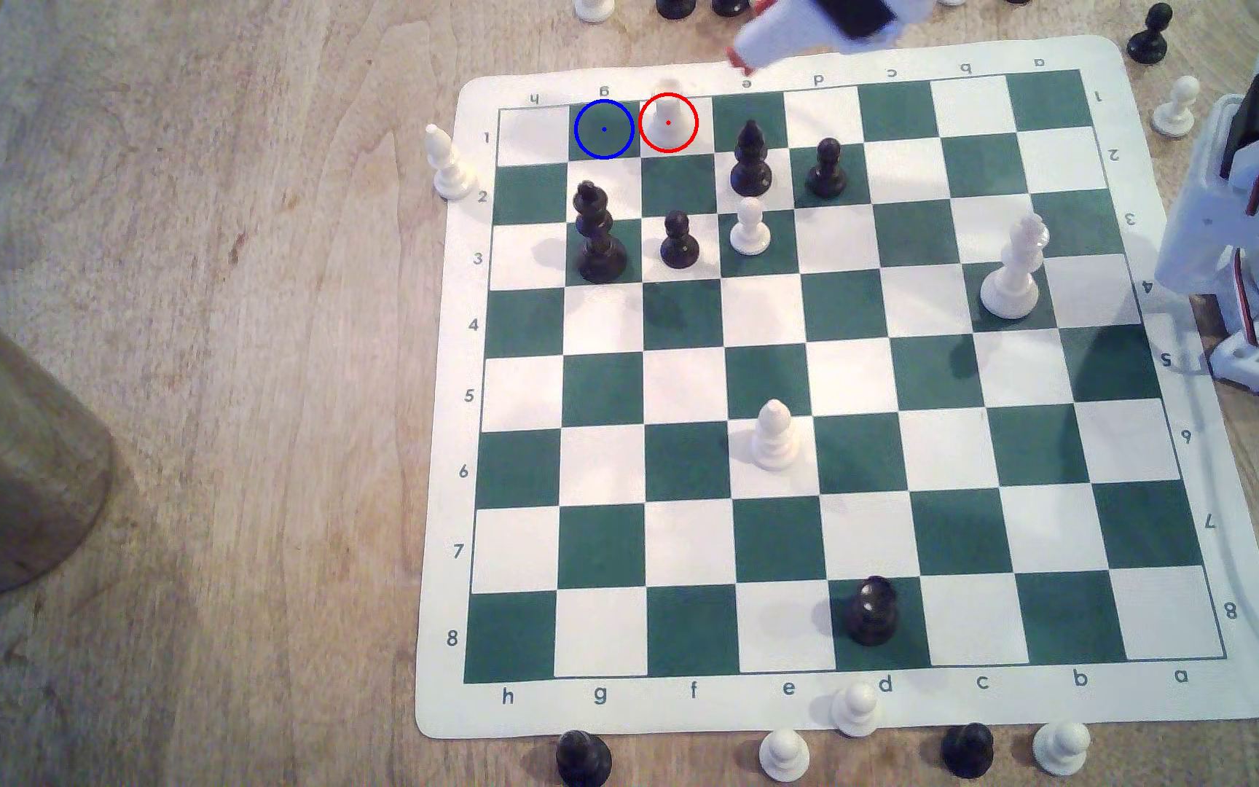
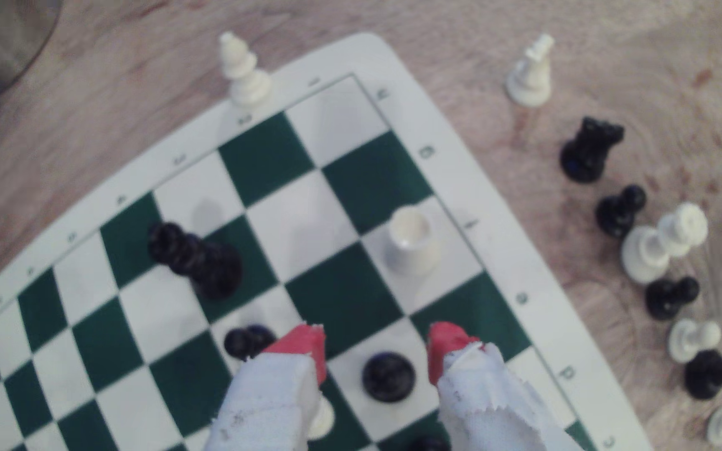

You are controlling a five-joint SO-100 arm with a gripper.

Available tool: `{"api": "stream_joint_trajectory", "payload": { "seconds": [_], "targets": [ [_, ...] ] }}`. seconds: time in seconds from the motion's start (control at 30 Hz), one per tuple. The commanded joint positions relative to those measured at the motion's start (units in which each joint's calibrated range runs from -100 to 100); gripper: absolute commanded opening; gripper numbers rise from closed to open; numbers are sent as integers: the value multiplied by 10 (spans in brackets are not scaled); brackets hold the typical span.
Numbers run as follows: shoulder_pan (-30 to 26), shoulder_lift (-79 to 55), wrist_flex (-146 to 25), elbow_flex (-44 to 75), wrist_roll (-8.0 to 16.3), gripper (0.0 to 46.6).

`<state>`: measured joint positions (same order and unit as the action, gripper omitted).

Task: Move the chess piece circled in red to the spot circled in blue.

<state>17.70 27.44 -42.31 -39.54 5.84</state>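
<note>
Rook [image 2: 411, 243] stands untouched on its red-ringed square, claw [image 2: 376, 351] part open short of it, lined up to straddle it; blue-ringed square [image 1: 604, 129] waits alongside.

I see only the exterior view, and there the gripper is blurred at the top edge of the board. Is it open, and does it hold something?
Observer: In the wrist view the gripper is open; the red fingertips are apart with nothing between them.
Operator: Is the white rook standing well?
Observer: Yes. The rook stands upright on its white square, ahead of the fingertips and apart from them.
Operator: What is under the gripper?
Observer: A black piece stands on the board, seen through the gap between the two fingers.
</note>
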Motion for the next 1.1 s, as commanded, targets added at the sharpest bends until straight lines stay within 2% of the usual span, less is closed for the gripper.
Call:
{"api": "stream_joint_trajectory", "payload": {
  "seconds": [0.0,0.47,1.07],
  "targets": [
    [13,-68,9,111,26,160],
    [-2,-213,21,192,25,171],
    [7,-292,26,233,11,174]
  ]
}}
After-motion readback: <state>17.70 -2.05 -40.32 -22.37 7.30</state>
